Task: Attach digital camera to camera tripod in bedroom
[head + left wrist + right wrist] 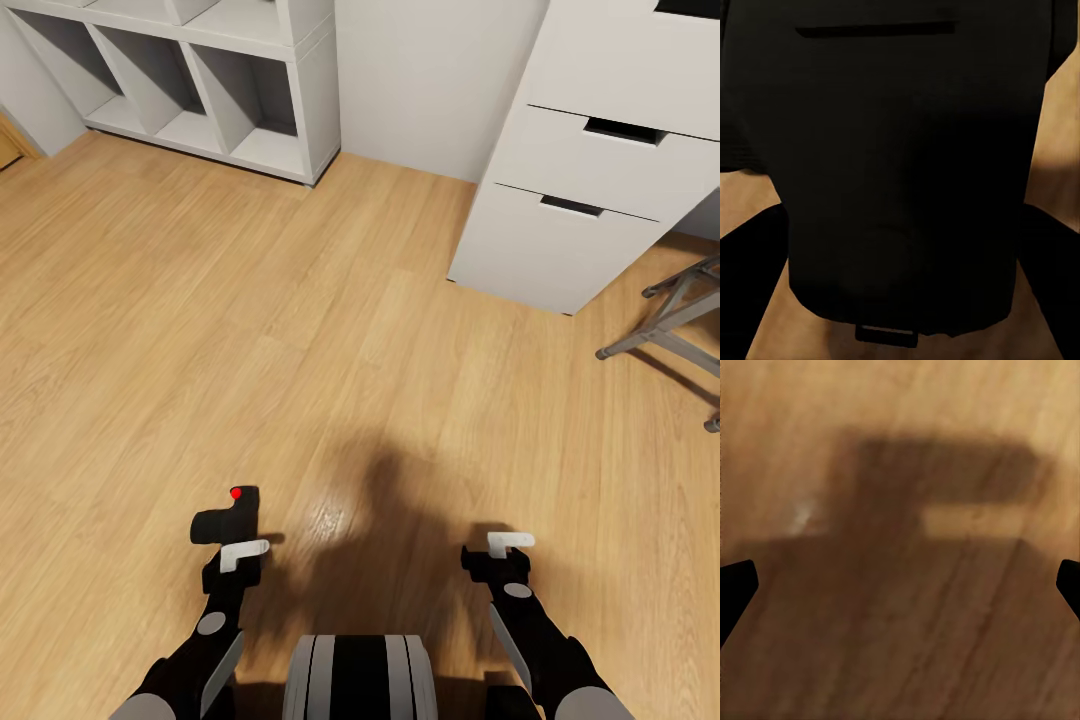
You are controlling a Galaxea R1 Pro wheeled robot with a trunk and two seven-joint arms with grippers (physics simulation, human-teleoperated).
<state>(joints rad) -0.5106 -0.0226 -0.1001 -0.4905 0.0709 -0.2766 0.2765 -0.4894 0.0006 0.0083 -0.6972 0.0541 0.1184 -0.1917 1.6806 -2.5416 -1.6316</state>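
Note:
The digital camera [225, 515] is a small matte-black box with a red button on top. My left gripper [236, 545] is shut on it, low over the light wood floor [300, 330]. In the left wrist view the camera's dark body [900, 150] sits close between the two black fingers [750, 285]. My right gripper [498, 552] stands open and holds nothing. In the right wrist view its fingertips [735, 589] show at both sides, over bare floor and shadow. The camera tripod is out of view.
A white cube shelf [200, 80] stands at the back left against the wall. A white drawer unit [570, 190] stands at the back right. A low grey metal folding frame [670, 320] sits at the right edge. Open floor lies ahead.

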